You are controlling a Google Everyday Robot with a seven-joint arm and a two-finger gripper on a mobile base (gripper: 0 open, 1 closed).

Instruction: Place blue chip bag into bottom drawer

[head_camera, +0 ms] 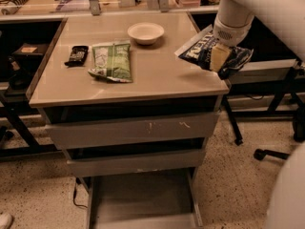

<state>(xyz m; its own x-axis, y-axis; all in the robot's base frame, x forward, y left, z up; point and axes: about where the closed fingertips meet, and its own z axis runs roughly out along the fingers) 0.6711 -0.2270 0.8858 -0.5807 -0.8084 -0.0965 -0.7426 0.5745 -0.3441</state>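
The blue chip bag is crinkled dark blue foil with a white end and white lettering. My gripper is shut on it and holds it lifted above the right edge of the cabinet top. The bag hangs tilted, its white end toward the left. The bottom drawer stands pulled out at the bottom of the view, its flat grey floor bare. The white arm comes in from the top right.
A green and white snack bag, a small black packet and a white bowl lie on the cabinet top. Two upper drawers are shut. A chair base stands at the right. A cluttered bench runs behind.
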